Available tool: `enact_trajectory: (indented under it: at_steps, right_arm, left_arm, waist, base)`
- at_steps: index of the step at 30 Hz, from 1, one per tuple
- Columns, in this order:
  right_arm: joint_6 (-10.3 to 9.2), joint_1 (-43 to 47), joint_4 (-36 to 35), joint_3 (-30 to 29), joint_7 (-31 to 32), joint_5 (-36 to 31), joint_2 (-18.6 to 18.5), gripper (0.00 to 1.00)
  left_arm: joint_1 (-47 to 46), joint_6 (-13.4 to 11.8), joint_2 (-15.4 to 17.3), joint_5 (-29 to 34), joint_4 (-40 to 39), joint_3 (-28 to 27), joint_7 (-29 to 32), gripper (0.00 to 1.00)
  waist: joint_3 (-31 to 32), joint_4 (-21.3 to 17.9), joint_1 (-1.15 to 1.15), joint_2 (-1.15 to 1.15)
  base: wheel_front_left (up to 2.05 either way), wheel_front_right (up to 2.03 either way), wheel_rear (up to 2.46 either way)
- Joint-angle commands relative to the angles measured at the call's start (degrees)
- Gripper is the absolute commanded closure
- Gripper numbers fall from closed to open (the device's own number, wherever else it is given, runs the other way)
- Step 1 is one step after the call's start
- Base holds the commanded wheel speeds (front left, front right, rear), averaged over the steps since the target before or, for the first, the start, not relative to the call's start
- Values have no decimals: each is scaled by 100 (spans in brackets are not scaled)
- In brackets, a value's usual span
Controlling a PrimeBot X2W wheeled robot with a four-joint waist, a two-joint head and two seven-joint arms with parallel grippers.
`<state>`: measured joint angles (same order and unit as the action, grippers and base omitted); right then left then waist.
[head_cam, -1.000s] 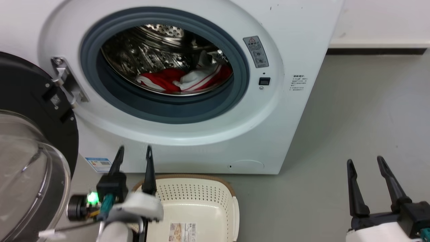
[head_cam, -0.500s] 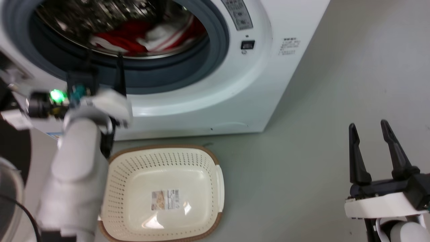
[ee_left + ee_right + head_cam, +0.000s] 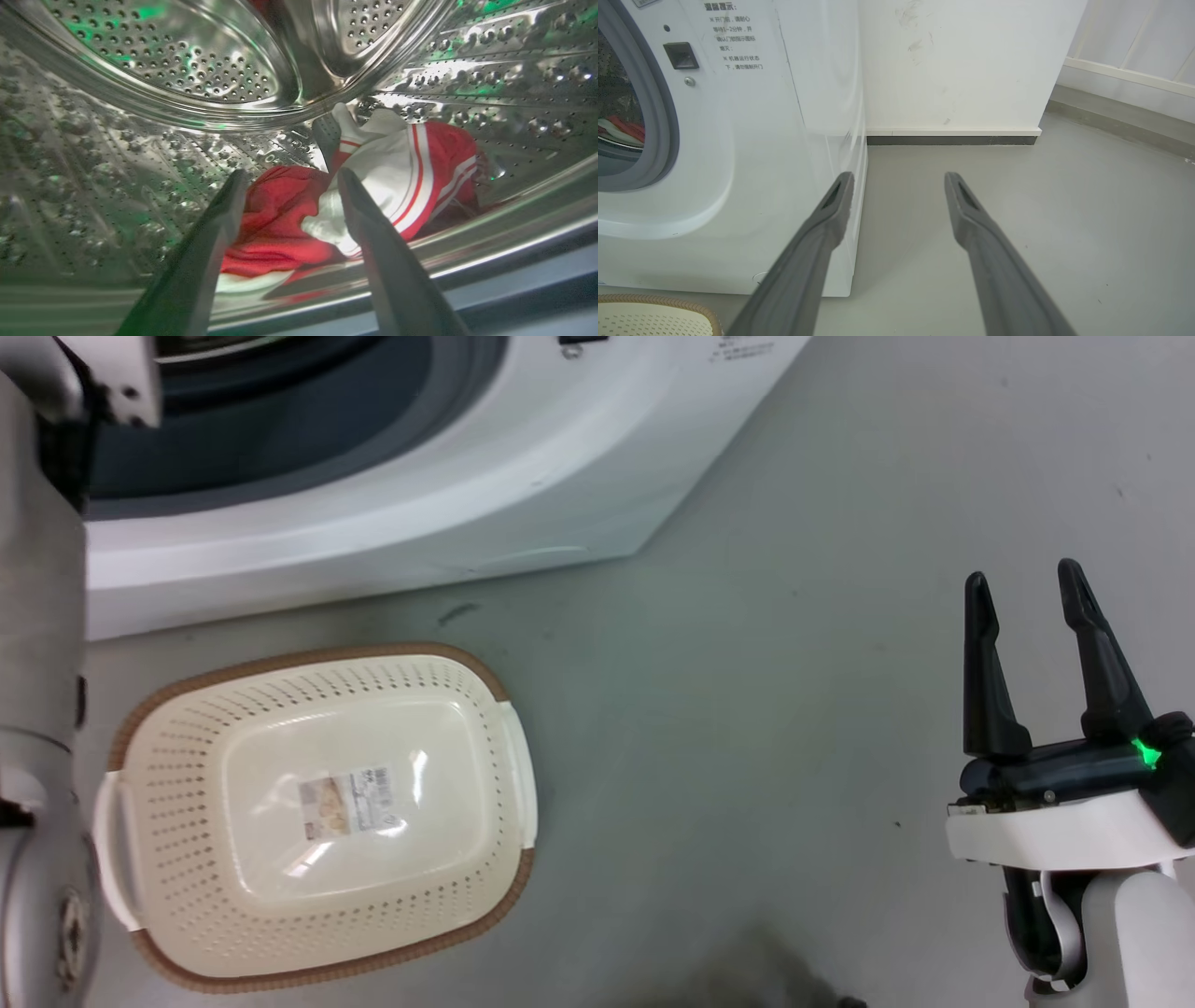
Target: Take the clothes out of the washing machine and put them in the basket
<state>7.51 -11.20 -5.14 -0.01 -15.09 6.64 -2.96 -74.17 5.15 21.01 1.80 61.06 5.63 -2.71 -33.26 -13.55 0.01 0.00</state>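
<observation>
Clothes (image 3: 280, 219): soft red-and-white fabric in perforated steel drum (image 3: 210, 70); I hold left gripper (image 3: 292, 173) spread to straddle them.
Basket (image 3: 308, 681): cream perforated plastic, empty, near for short carry.
Right gripper (image 3: 1022, 575): spread, idle.

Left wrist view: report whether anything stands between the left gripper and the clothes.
Nothing visible does. The left gripper, open inside the washing machine, points at the clothes lying low in the drum, with no other object between them.
</observation>
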Motion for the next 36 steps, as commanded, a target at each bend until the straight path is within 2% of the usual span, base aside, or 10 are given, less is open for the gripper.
enact_trajectory:
  at_steps: [1,6,16,24,32,33,34,35,36]
  right_arm:
    - [-4,-107,-32,19,-12,29,15,0]
    - [-4,-212,-86,74,-13,152,16,0]
    - [-4,-351,-159,234,-13,394,14,0]
    - [-4,-426,-165,251,-13,528,13,0]
    - [-4,-452,-176,276,-13,556,14,0]
    - [-4,-455,-182,279,-13,558,14,0]
    - [-4,-457,-186,283,-13,556,14,0]
    - [-4,-461,-188,286,-13,555,14,0]
    - [-4,-464,-190,289,-13,551,14,0]
  left_arm:
    - [-171,42,30,-17,75,35,64,0]
    - [-853,177,108,-33,316,223,474,0]
    - [-1903,226,158,-300,804,689,1654,0]
    - [-2143,226,232,-656,924,1172,2229,0]
    - [-2125,228,278,-933,964,1469,2448,0]
    - [-2115,228,295,-956,949,1518,2434,15]
    - [-2108,227,311,-985,935,1561,2419,91]
    - [-2099,227,321,-1019,922,1589,2402,100]
    - [-2092,228,334,-1049,890,1620,2358,100]
  waist:
    - [-307,-253,-1,0]
    - [-666,-380,-1,0]
    - [-1293,-668,-1,0]
    - [-1517,-780,-1,0]
    - [-1550,-790,-1,0]
    - [-1546,-790,-1,0]
    - [-1541,-791,-1,0]
    - [-1535,-792,-1,0]
    - [-1527,-792,-1,0]
  base:
    - [0,0,0]
    - [0,0,0]
    - [0,0,0]
    - [0,0,0]
    - [0,0,0]
    - [0,0,0]
    - [0,0,0]
    - [0,0,0]
    - [0,0,0]
